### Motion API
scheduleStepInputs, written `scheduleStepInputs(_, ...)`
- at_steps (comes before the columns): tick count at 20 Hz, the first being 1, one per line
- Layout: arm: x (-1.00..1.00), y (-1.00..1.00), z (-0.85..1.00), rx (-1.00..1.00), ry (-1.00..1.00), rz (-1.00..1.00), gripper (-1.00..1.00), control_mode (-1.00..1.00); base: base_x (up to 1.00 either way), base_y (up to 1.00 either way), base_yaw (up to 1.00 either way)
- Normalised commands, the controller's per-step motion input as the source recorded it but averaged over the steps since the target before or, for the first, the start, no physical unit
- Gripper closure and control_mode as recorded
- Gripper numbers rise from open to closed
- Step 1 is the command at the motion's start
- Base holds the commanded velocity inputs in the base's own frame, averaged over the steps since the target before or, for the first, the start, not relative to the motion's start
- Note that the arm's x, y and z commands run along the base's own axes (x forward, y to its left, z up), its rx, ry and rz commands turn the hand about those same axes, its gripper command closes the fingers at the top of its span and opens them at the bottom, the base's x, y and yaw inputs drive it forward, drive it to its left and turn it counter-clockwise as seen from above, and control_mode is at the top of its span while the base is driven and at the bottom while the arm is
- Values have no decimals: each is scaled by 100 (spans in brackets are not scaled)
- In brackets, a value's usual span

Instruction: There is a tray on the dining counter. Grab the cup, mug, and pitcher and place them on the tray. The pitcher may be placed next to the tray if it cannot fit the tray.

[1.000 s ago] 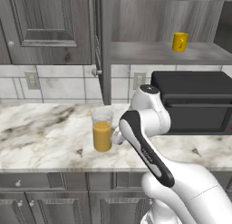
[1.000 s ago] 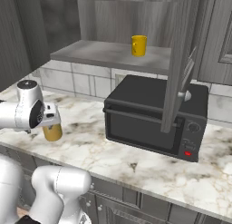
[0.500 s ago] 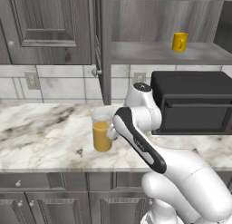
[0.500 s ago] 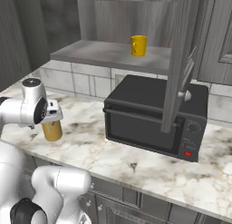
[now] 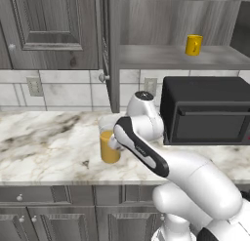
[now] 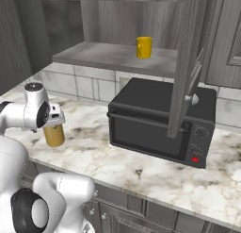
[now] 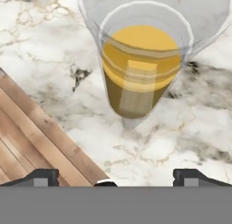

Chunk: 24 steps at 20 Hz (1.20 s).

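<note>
The pitcher (image 5: 108, 146) (image 6: 54, 136), clear glass with orange liquid, stands upright on the marble worktop (image 5: 44, 142). My gripper (image 5: 115, 139) (image 6: 56, 120) is open right beside it, at the height of its upper half. In the hand view the pitcher (image 7: 140, 73) rises just ahead of the gripper (image 7: 117, 177), between the lines of the two spread fingertips and untouched by them. A golden-yellow mug (image 5: 193, 45) (image 6: 144, 47) sits on the open cabinet shelf above. The tray, the cup and the dining counter are out of view.
A black microwave (image 5: 205, 110) (image 6: 160, 126) stands on the worktop to the right of the pitcher. An open cabinet door (image 5: 110, 50) (image 6: 187, 62) hangs edge-on above it. The worktop's front edge and the wooden floor (image 7: 36, 141) lie close below the hand.
The hand has swung left along the worktop and closed in on the pitcher. Its jaws stayed open and the pitcher has not moved.
</note>
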Motion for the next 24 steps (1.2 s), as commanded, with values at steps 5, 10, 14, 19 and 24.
scheduleStepInputs(5, 23, 9, -21, 0, -3, 0, -100, -100, 0, 0, 0)
scheduleStepInputs(10, 20, 4, -11, 0, -1, 0, -100, -100, 0, 0, 0)
scheduleStepInputs(14, 18, 0, -1, 0, 0, 0, -100, -100, 0, 0, 0)
scheduleStepInputs(19, 19, 0, -7, 0, 0, 0, -100, -100, 0, 0, 0)
scheduleStepInputs(24, 15, 0, -13, 0, -1, 0, -100, -100, 0, 0, 0)
